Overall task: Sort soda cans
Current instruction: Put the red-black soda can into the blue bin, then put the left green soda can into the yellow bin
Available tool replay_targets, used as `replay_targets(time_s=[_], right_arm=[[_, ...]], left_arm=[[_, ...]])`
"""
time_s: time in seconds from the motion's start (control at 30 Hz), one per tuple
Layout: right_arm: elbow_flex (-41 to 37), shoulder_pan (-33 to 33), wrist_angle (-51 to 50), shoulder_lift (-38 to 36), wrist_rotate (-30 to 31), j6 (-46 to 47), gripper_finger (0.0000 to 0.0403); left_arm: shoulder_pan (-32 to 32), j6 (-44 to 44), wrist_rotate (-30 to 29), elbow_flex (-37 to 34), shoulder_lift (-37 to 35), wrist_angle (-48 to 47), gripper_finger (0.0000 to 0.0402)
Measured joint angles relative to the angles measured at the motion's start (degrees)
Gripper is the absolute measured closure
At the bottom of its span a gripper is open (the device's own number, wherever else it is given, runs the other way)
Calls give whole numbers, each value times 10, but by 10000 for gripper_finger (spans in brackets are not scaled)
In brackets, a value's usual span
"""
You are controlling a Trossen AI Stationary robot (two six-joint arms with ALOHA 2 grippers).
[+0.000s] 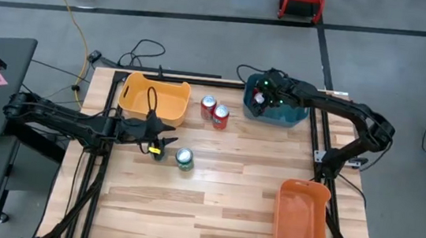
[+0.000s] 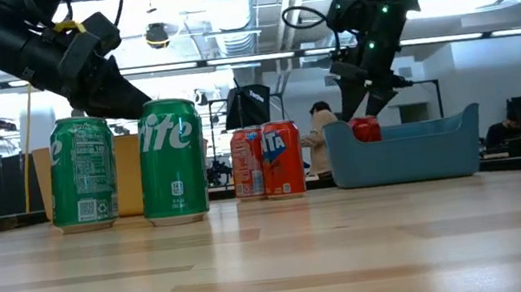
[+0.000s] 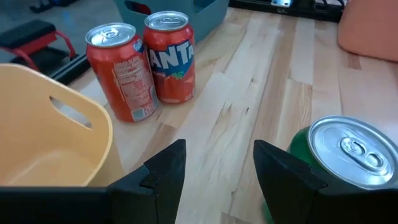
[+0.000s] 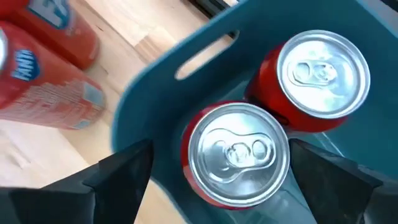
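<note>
Your right gripper hangs over the blue bin, jaws spread wide on either side of a red can standing inside it; the fingers flank the can with visible gaps and grip nothing. A second red can stands touching the first, deeper in the bin. The bin's handle-slot wall runs close past one finger, so room is tight on that side, while the far finger has the bin's interior around it. Beyond that wall, out on the worktop, two more cans show near the bin: a red can and a Fanta can, touching or nearly so.

Your left gripper hangs well above the worktop with its jaws open and empty, bare wood showing between the fingers. A green Sprite can stands just beside one finger, outside the gap. The yellow bin lies just beside the other finger, its rim close. Ahead of the jaws, the red can and Fanta can stand together, with open wood between them and the fingers.

In the low view, a second green can stands beside the Sprite can. An orange bin sits well apart at the worktop's near right edge, with broad clear planks around it.
</note>
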Motion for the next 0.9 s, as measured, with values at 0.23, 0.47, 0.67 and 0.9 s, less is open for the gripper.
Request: replay_targets(time_s=[0.23, 0.47, 0.67, 0.9], right_arm=[[0, 20, -3, -37, 3, 45, 21], [0, 64, 1, -143, 16, 67, 26], [-10, 167, 23, -199, 25, 91, 26], [-103, 303, 165, -200, 33, 122, 27]], left_arm=[[0, 10, 0, 0, -1, -1, 216], [1, 49, -17, 93, -31, -149, 216], [1, 32, -14, 181, -36, -271, 216], [-17, -24, 2, 184, -36, -442, 216]])
